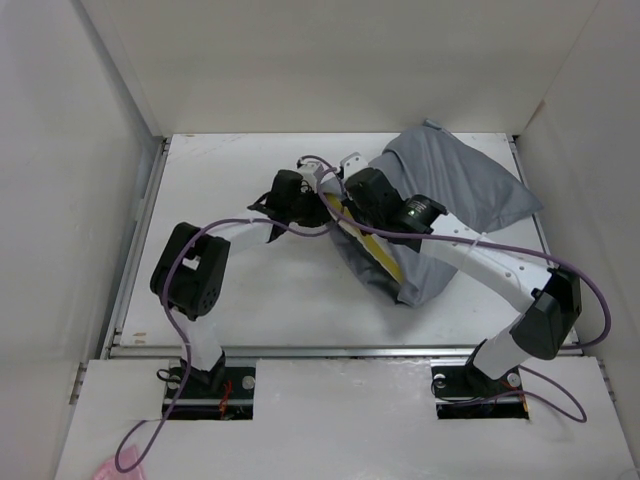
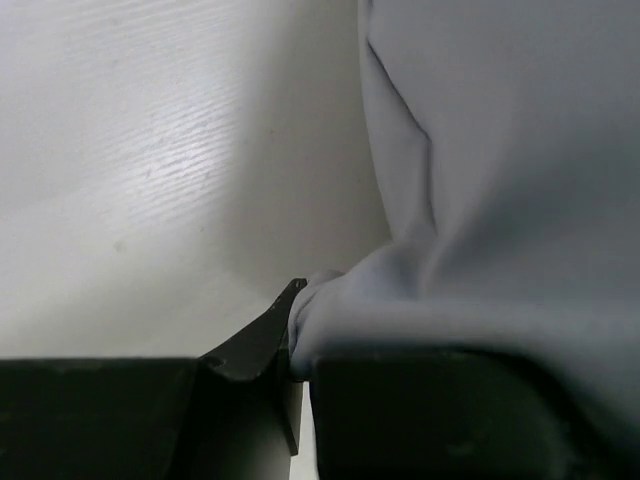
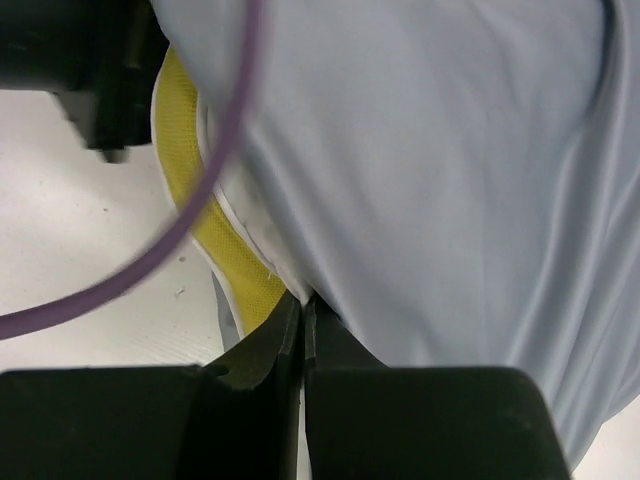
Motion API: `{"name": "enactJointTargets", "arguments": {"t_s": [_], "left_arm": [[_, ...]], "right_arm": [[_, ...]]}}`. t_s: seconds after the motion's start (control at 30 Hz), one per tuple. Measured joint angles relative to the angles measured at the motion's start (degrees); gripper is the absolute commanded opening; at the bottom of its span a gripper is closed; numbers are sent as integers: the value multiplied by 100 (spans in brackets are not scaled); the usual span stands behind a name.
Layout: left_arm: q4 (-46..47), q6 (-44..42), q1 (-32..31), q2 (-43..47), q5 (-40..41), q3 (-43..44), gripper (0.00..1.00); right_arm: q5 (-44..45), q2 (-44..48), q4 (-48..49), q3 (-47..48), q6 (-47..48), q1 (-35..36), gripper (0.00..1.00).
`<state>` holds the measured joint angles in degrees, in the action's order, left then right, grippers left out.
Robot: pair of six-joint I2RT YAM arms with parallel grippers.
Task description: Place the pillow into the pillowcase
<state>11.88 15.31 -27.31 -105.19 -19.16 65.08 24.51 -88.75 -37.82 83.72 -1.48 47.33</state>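
Observation:
The grey pillowcase (image 1: 455,190) lies bulging at the back right of the table, with the pillow mostly inside it. Only the pillow's yellow band (image 1: 372,250) shows at the case's open left edge; it also shows in the right wrist view (image 3: 215,235). My left gripper (image 1: 318,212) is shut on a fold of the pillowcase (image 2: 500,200) at its left edge. My right gripper (image 1: 345,205) is shut on the pillowcase's (image 3: 420,150) rim next to the yellow band. Both grippers sit close together at the opening.
White walls enclose the table (image 1: 240,290) on the left, back and right. A purple cable (image 3: 190,230) hangs across the right wrist view. The left arm's black body (image 3: 95,70) is near the case's mouth.

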Motion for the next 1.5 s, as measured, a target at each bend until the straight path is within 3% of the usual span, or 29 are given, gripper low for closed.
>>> {"name": "enactJointTargets", "arguments": {"t_s": [0.1,0.3,0.5,0.73,0.77,0.8,0.83,0.93,1.0,1.07,1.1,1.17,1.2,1.23,1.27,1.3,1.4,1.5], "left_arm": [[295,151,48,557,173,-549,0],[155,461,153,2771,557,-1480,0],[-149,977,-164,4520,717,-2120,0],[-1394,1552,-260,6236,1285,-2553,0],[-1547,1613,-262,6511,1408,-2555,0],[-1718,1674,-278,6780,1515,-2559,0],[-1875,1725,-295,7018,1602,-2564,0],[-2304,1858,-310,7405,1888,-2575,0],[-2538,1932,-310,7442,2063,-2575,0],[-2675,1987,-310,7320,2186,-2575,0],[-2728,2022,-313,7211,2247,-2575,0],[-2850,2107,-313,7029,2382,-2575,1],[-2935,2149,-313,6905,2446,-2579,6],[-2994,2197,-313,6824,2524,-2599,21],[-3071,2247,-313,6791,2590,-2618,52],[-3189,2341,-313,6789,2669,-2623,99],[-3495,2791,-315,6994,2924,-2623,100],[-3794,3150,-317,7375,3069,-2623,100]], "right_arm": [[105,0,15,-133,-105,2,0],[474,-343,55,-330,-505,39,0],[1875,-1209,0,48,-1971,186,0],[3139,-1593,-212,1040,-3530,219,1],[3233,-1624,-212,1161,-3635,229,9],[3281,-1644,-210,1250,-3731,238,28],[3292,-1676,-192,1353,-3770,240,29],[2824,-1692,74,1364,-3224,254,58],[2133,-1646,407,1167,-2579,306,69],[1086,-1534,629,844,-2004,396,71],[533,-1460,697,667,-1714,450,82],[-621,-1266,778,339,-1296,566,90],[-1145,-1102,833,162,-1095,634,90],[-1486,-944,828,57,-942,693,90],[-1808,-748,835,-39,-782,778,90],[-2059,-533,861,-125,-654,850,90],[-2551,173,929,-356,-352,1034,90],[-2566,588,953,-402,-168,1045,84]]}}
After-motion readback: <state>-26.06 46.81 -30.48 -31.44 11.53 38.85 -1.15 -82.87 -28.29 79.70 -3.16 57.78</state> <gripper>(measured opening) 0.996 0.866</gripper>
